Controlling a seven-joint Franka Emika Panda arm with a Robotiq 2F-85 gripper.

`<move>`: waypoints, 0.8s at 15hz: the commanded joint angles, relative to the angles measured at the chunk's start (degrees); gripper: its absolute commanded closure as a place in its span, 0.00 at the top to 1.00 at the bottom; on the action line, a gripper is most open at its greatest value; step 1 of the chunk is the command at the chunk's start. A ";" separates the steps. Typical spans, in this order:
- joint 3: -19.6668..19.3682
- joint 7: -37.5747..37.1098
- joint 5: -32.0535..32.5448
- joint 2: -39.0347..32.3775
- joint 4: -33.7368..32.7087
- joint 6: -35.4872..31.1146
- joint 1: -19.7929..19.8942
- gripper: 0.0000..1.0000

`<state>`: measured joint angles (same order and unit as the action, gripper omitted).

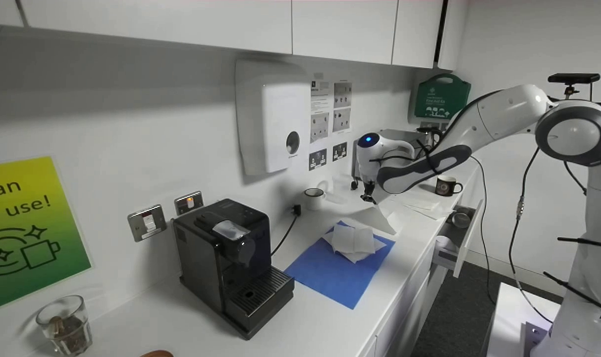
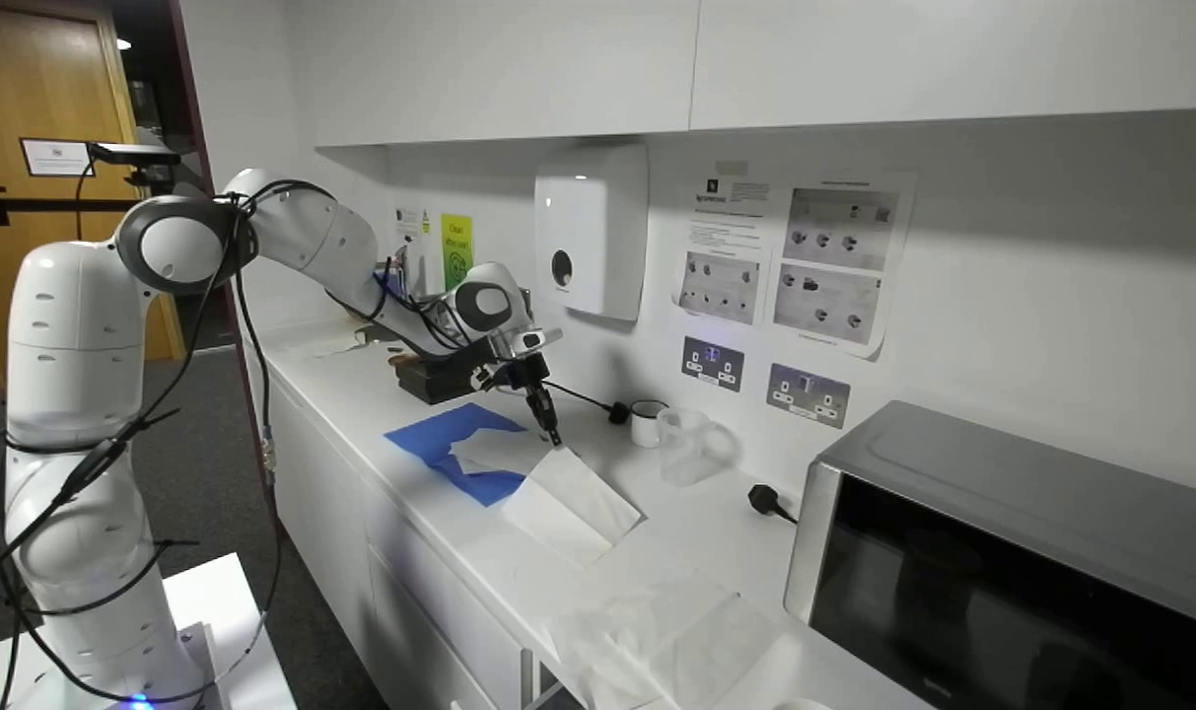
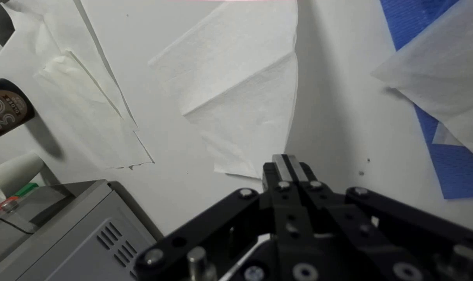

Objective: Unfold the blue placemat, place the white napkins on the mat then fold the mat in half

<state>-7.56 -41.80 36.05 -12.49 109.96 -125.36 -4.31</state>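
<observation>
In an exterior view, we see the gripper [image 1: 367, 197] above the counter [image 1: 315, 317] with a white napkin [image 1: 373, 218] hanging from its tips. The blue placemat [image 1: 330, 285] lies spread flat, lower than the gripper and nearer the camera, so we count the unfolding as done. A napkin pile [image 1: 354, 241] rests on the mat's gripper-side end; part of the placing is therefore done, we judge.

In an exterior view, we find the held white napkin [image 2: 573, 508] slanting down from the gripper on the side away from the mat. Beyond it, well apart from the gripper, lie loose white sheets [image 2: 671, 641]; we cannot tell whether those are meant for the mat.

In the wrist view, the fingers [image 3: 281, 168] stand together, pinching the napkin's edge. The mat and pile show off to one side of the gripper, a corner of the pile overhanging the mat's edge. What is left, we judge: bring this napkin onto the mat, let it go, then fold the mat in half, not yet begun.
</observation>
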 commanded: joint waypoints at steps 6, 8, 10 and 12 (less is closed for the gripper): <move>0.81 0.08 0.09 0.10 0.14 0.24 0.85 0.01; 0.81 0.08 0.09 0.10 0.18 0.24 0.86 0.01; 0.81 0.08 0.09 0.10 0.19 0.24 0.86 0.00; 1.12 -0.59 0.03 -0.35 -0.39 1.05 0.39 0.00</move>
<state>-7.41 -41.83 36.05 -12.64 110.27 -125.37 -4.20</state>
